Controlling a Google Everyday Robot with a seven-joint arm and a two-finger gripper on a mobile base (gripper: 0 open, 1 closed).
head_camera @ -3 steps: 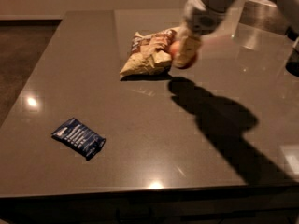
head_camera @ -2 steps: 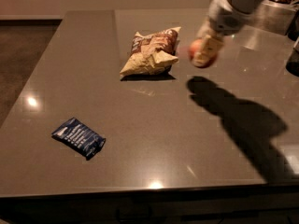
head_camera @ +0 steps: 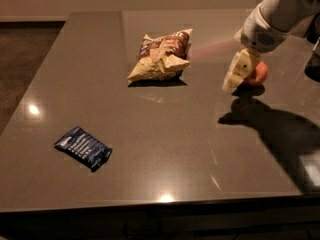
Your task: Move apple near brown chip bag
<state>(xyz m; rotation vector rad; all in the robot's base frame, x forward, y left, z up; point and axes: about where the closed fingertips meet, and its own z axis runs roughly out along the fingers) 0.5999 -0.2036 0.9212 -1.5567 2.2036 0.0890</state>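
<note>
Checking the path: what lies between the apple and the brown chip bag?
In the camera view, only the gripper, close against the apple, stands between it and the brown chip bag; the rest is bare table.

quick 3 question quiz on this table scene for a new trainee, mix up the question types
1. Multiple choice: in the camera view, where is the apple relative to the brown chip bag?
A) on top of it
B) to its right, apart from it
C) to its left, touching it

2. Fill in: the dark blue packet lies near the front ____ corner of the table, as the picture shows it.

3. True or false: the gripper is right beside the apple, at the right of the picture.

Key: 1 B; 2 left; 3 true.
</note>
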